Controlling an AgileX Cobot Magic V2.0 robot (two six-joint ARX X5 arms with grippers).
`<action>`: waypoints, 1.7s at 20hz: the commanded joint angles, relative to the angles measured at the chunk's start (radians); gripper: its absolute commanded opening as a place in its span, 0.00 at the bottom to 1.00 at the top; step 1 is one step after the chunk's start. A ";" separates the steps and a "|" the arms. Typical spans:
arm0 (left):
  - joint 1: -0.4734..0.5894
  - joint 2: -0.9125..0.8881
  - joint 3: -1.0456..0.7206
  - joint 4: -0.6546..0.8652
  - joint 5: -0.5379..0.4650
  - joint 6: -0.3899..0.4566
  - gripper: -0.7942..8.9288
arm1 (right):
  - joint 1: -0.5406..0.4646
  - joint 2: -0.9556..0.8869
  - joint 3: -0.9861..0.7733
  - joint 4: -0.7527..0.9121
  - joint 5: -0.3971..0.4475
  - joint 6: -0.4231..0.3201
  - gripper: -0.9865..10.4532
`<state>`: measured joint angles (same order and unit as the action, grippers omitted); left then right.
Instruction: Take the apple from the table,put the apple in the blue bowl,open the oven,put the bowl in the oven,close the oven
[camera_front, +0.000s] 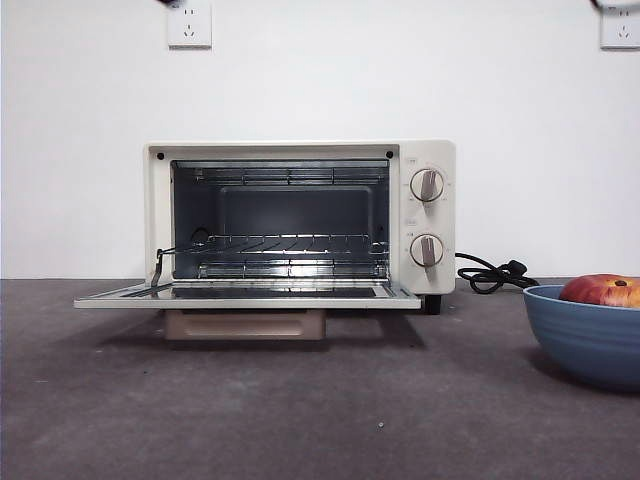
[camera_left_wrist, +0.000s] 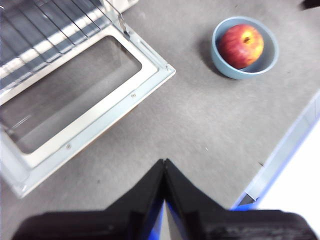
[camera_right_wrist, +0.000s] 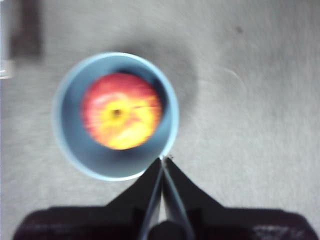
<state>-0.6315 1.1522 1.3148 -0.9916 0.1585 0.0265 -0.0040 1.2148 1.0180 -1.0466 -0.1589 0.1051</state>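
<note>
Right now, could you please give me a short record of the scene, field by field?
Oven: cream-white boxy toaster oven, door folded down flat, wire rack bare
Bowl: round matte blue bowl on the dark grey table, apart from the oven
Apple: red-yellow round apple inside the bowl
Left pincer: shut, above the table near the door
Right pincer: shut, over the bowl's rim

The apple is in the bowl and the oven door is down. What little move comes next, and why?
Probably the right end effector, shut above the blue bowl, should open to grip its rim: the apple sits inside and the oven is open, rack bare.
</note>
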 joint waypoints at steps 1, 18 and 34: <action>-0.004 -0.051 0.001 -0.048 -0.003 0.010 0.08 | -0.019 0.085 -0.010 0.015 -0.007 -0.011 0.27; -0.004 -0.141 0.001 -0.173 -0.002 0.003 0.08 | -0.016 0.349 -0.010 0.124 -0.010 -0.003 0.25; -0.004 -0.241 0.001 -0.229 -0.003 0.002 0.08 | 0.223 0.359 0.226 0.078 -0.057 0.212 0.08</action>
<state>-0.6315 0.9146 1.3148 -1.2198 0.1585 0.0261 0.2123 1.5677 1.2392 -0.9703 -0.2092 0.2745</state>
